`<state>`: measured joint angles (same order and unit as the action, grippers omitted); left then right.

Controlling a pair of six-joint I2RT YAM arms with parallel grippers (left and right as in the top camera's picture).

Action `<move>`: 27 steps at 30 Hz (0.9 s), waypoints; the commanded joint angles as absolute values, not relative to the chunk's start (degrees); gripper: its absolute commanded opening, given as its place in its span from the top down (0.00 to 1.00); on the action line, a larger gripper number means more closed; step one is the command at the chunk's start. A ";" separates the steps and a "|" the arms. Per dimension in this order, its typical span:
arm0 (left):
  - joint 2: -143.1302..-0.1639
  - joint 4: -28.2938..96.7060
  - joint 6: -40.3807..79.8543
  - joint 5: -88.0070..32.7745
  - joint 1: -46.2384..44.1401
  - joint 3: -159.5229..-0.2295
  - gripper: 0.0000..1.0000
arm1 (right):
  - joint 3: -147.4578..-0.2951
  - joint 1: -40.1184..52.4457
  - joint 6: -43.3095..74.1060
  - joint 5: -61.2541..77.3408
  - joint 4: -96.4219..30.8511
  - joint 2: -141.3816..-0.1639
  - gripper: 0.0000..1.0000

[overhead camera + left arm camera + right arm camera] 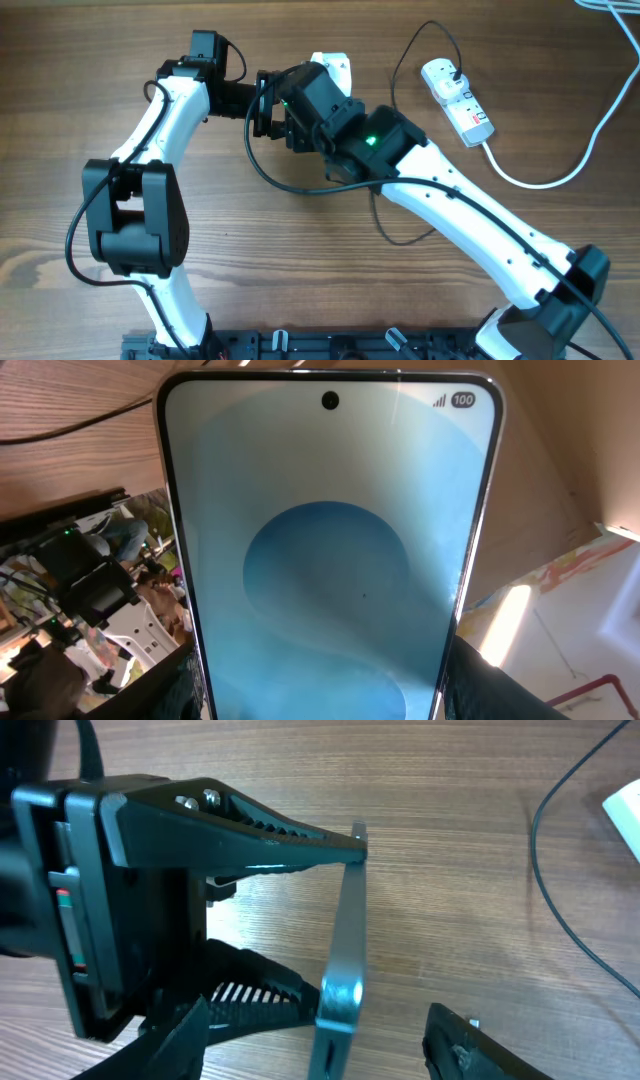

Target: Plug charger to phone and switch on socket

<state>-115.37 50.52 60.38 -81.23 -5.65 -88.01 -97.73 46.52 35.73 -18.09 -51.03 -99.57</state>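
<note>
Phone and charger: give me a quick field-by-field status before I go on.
phone: screen lit, clamped by its side edges
left claw: shut on the phone
right claw: open, close to the held phone, nothing gripped
charger: black cable leads from the socket; its tip is not visible
socket: on the table, far right; switch state too small to tell
charger in phone: not shown in any view
</note>
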 commanded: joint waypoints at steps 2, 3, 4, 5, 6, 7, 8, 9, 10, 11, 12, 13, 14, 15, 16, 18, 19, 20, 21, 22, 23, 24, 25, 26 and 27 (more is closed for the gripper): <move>-113.12 50.52 60.45 -83.09 -5.52 -89.27 0.42 | -99.04 46.41 36.03 -20.14 -49.54 -99.98 0.45; -113.12 50.50 60.42 -83.09 -5.52 -89.27 0.42 | -99.04 46.26 35.99 -20.14 -48.95 -99.98 0.48; -113.12 50.50 60.40 -83.09 -5.52 -89.27 0.42 | -99.04 46.15 36.01 -20.12 -48.69 -100.01 0.51; -113.12 50.50 60.25 -83.09 -5.52 -89.27 0.42 | -99.04 46.11 36.03 -20.12 -48.66 -100.03 0.53; -113.12 50.50 60.20 -83.09 -5.52 -89.27 0.42 | -99.02 46.11 36.03 -20.12 -48.69 -100.03 0.53; -113.12 50.50 60.01 -83.11 -5.52 -89.27 0.42 | -98.98 46.11 36.10 -20.12 -48.66 -100.05 0.52; -113.12 50.50 60.01 -83.09 -5.52 -89.27 0.42 | -98.94 46.11 36.14 -20.14 -48.64 -100.18 0.52; -113.12 50.50 59.77 -83.09 -5.58 -89.27 0.42 | -98.94 46.11 36.10 -20.14 -48.56 -100.36 0.52; -113.12 50.50 59.35 -83.09 -5.67 -89.27 0.42 | -98.94 46.11 36.10 -20.14 -48.51 -100.60 0.52; -113.12 50.52 58.89 -83.11 -5.80 -89.27 0.42 | -98.94 46.11 36.21 -20.14 -48.49 -100.82 0.52; -113.12 50.52 58.92 -83.13 -5.89 -89.27 0.42 | -98.94 46.11 36.23 -20.14 -48.40 -100.99 0.53; -113.12 50.52 58.92 -83.31 -6.00 -89.27 0.42 | -98.94 46.09 36.18 -20.16 -48.23 -101.06 0.53; -113.12 50.52 58.92 -83.53 -6.04 -89.27 0.42 | -98.94 46.04 36.18 -20.16 -48.16 -101.16 0.55; -113.12 50.52 58.92 -83.53 -6.07 -89.27 0.42 | -98.94 46.04 36.21 -20.14 -48.07 -101.16 0.57; -113.12 50.50 58.89 -83.50 -6.04 -89.27 0.42 | -98.94 46.04 36.16 -20.16 -48.05 -101.16 0.59; -113.12 50.50 58.72 -83.50 -6.07 -89.27 0.42 | -98.94 46.04 36.14 -20.21 -48.05 -101.16 0.60; -113.12 50.50 58.54 -83.50 -6.07 -89.27 0.42 | -98.94 46.04 36.16 -20.58 -48.05 -101.16 0.60; -113.12 50.50 58.13 -83.50 -6.07 -89.27 0.42 | -98.94 46.04 36.16 -20.73 -48.03 -101.16 0.60; -113.12 50.50 57.34 -83.50 -6.04 -89.27 0.42 | -98.94 46.04 36.18 -21.04 -48.10 -101.16 0.60; -113.12 50.50 56.95 -83.50 -6.04 -89.27 0.42 | -98.94 46.04 36.18 -20.99 -48.07 -101.16 0.61; -113.12 50.52 56.97 -83.50 -6.07 -89.27 0.42 | -98.94 46.04 36.18 -20.99 -48.07 -101.16 0.61; -113.12 50.50 56.99 -83.50 -6.07 -89.27 0.42 | -98.94 46.04 36.18 -20.99 -48.07 -101.16 0.61; -113.12 50.50 56.97 -83.50 -6.04 -89.27 0.42 | -98.94 46.04 36.16 -20.99 -48.07 -101.16 0.63; -113.12 50.50 56.97 -83.50 -6.04 -89.27 0.42 | -98.94 46.06 36.18 -20.99 -48.07 -101.16 0.63; -113.12 50.50 56.97 -83.50 -6.04 -89.27 0.42 | -98.94 46.06 36.21 -20.97 -48.07 -101.16 0.64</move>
<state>-115.37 50.52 58.59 -81.25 -5.72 -88.01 -97.76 46.30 35.97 -19.57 -48.34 -100.31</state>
